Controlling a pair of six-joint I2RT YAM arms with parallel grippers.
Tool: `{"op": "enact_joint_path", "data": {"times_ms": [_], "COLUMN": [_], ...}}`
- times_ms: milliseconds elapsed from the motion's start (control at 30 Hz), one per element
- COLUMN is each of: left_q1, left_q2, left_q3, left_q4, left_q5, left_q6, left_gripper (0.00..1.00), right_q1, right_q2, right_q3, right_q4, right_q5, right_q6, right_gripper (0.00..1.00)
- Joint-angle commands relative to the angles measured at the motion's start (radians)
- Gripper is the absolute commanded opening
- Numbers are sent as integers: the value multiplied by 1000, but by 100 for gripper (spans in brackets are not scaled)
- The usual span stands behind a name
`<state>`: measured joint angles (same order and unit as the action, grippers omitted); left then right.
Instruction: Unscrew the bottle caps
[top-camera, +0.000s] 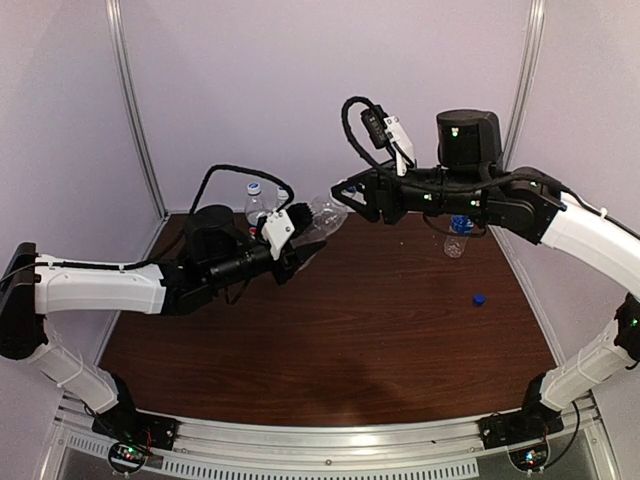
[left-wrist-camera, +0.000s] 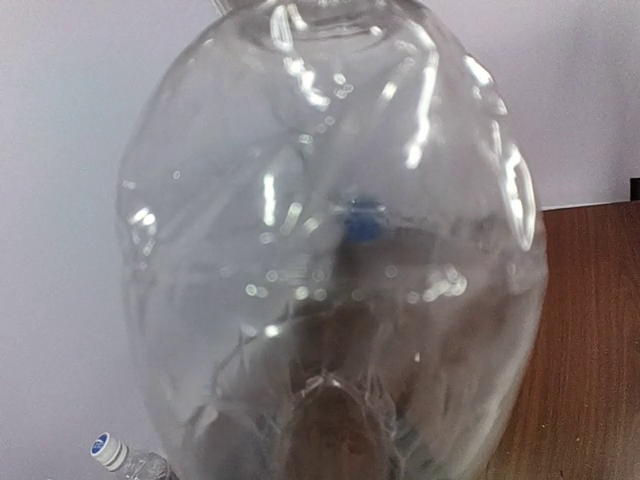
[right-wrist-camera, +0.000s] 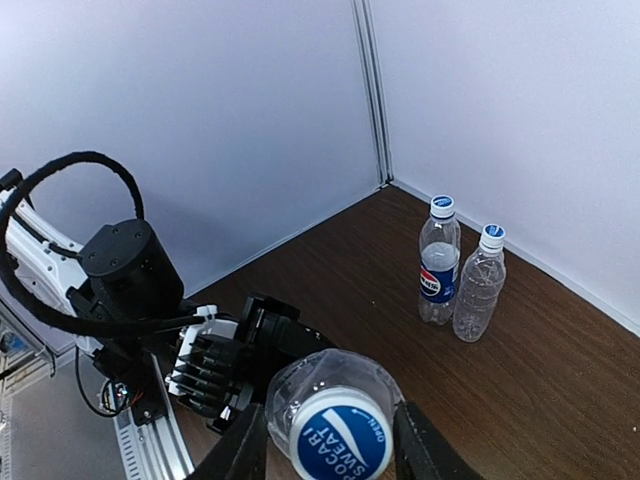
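Note:
My left gripper (top-camera: 295, 245) is shut on the base end of a plain clear bottle (top-camera: 322, 216) and holds it tilted above the table, neck toward the right arm. This bottle (left-wrist-camera: 330, 250) fills the left wrist view and hides the fingers. Its white cap with a blue centre (right-wrist-camera: 340, 437) sits between the fingers of my right gripper (right-wrist-camera: 335, 452), which stand open a little wider than the cap. A Pepsi bottle (right-wrist-camera: 438, 265) and a plain clear bottle (right-wrist-camera: 478, 285) stand capped at the back. A blue-label bottle (top-camera: 457, 236) stands uncapped at the right. A dark blue cap (top-camera: 479, 298) lies on the table.
The brown table (top-camera: 350, 340) is walled by pale panels at the back and sides. The two standing bottles (top-camera: 262, 205) are close behind my left gripper. A metal rail (top-camera: 330, 445) runs along the near edge.

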<state>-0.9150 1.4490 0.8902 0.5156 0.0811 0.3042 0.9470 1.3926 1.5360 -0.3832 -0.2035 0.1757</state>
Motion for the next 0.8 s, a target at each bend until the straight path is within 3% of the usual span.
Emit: {"op": "enact_joint_path", "data": {"times_ms": [0, 67, 267, 500, 767], "left_q1": [7, 7, 8, 7, 8], "left_q2": [-19, -24, -42, -32, -14], "left_q3": [-11, -13, -13, 37, 80], "left_q4": [45, 43, -7, -288, -465], "left_q5": [-22, -25, 29, 325, 448], "left_q6": [4, 7, 33, 158, 211], "left_gripper": [33, 33, 33, 33, 32], "right_q1": [6, 4, 4, 6, 6], "right_q2": [8, 13, 20, -85, -196], "right_q3": [3, 10, 69, 27, -31], "right_q4": [-2, -18, -150, -364, -486], "right_q5": [-12, -18, -62, -440, -452], "right_q6": [-20, -34, -195, -688, -1021], "right_gripper": [34, 19, 0, 0, 0]}}
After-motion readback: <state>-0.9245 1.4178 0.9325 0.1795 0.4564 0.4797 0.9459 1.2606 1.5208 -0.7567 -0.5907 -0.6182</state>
